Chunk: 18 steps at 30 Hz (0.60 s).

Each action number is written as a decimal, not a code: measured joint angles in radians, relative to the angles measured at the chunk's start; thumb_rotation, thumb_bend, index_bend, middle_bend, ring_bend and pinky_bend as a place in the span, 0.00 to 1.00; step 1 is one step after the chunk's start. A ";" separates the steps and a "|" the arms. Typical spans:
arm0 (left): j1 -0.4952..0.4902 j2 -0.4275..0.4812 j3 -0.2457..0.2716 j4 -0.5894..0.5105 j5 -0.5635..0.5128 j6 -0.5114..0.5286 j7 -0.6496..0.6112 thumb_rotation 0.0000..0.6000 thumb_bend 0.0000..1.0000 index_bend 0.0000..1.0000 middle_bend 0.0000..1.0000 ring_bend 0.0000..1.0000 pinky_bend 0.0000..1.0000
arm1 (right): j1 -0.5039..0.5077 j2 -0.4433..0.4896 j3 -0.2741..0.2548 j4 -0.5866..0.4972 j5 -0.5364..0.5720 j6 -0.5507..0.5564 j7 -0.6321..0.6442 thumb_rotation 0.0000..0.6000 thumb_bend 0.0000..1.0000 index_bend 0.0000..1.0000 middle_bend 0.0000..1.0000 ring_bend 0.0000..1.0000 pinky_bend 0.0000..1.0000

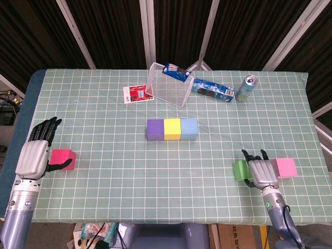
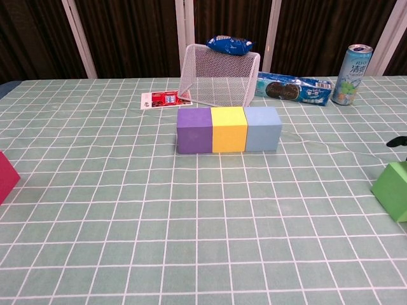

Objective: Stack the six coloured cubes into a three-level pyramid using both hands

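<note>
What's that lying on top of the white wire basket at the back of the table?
A blue snack packet rests on the upper edge of the tipped wire basket. Through the mesh nothing shows inside. To the right of it a biscuit packet lies on the table; its left end is hidden by the basket.

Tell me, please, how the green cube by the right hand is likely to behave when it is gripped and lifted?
The green cube looks matte with flat faces, so it probably won't roll or slip easily. It resembles foam, so likely light and slightly squashy. The right hand touches one side.
</note>
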State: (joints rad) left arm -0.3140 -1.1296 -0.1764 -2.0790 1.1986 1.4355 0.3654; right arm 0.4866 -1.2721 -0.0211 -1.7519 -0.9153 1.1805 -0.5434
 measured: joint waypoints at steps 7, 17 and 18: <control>0.001 0.000 0.001 -0.002 0.003 0.002 0.001 1.00 0.14 0.00 0.02 0.00 0.05 | 0.027 -0.004 0.073 -0.041 0.049 0.000 -0.015 1.00 0.32 0.04 0.45 0.28 0.00; 0.002 0.000 -0.003 -0.002 -0.004 0.004 0.001 1.00 0.14 0.00 0.02 0.00 0.05 | 0.144 -0.038 0.178 -0.035 0.238 -0.053 -0.112 1.00 0.32 0.04 0.45 0.28 0.00; 0.002 -0.001 -0.003 -0.001 -0.004 0.004 0.001 1.00 0.14 0.00 0.02 0.00 0.05 | 0.159 -0.046 0.186 -0.026 0.259 -0.059 -0.125 1.00 0.32 0.04 0.45 0.28 0.00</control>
State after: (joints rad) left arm -0.3119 -1.1302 -0.1798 -2.0804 1.1942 1.4394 0.3663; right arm 0.6455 -1.3180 0.1648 -1.7783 -0.6561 1.1218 -0.6683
